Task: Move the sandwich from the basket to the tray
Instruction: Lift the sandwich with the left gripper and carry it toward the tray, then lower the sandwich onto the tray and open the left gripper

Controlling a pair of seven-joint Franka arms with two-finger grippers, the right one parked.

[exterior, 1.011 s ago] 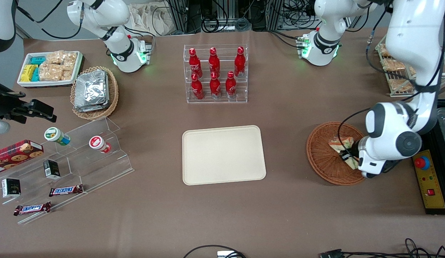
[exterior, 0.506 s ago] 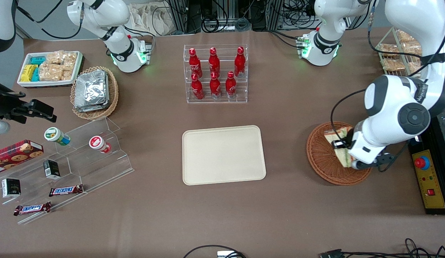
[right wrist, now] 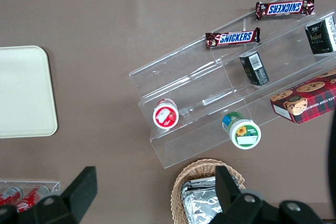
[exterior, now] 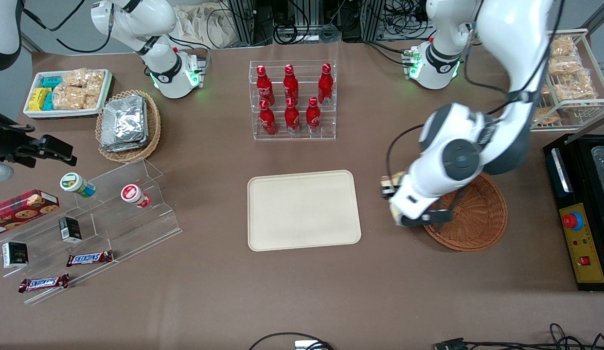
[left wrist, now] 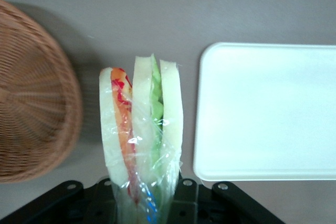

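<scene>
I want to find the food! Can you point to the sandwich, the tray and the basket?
sandwich (left wrist: pixel 142 129), left wrist view, on the middle bread slice, held in the pincer (left wrist: pixel 142 192).
tray (exterior: pixel 302 209), front view, on its bare flat middle.
basket (exterior: pixel 482 214), front view, on its woven inside.

SNICKERS reads in blue letters on two brown candy bars (right wrist: pixel 232 38) (right wrist: pixel 284 8) lying on the clear acrylic step display (right wrist: pixel 220 93), one at about two o'clock of the other in the right wrist view; no other lettering is legible.
</scene>
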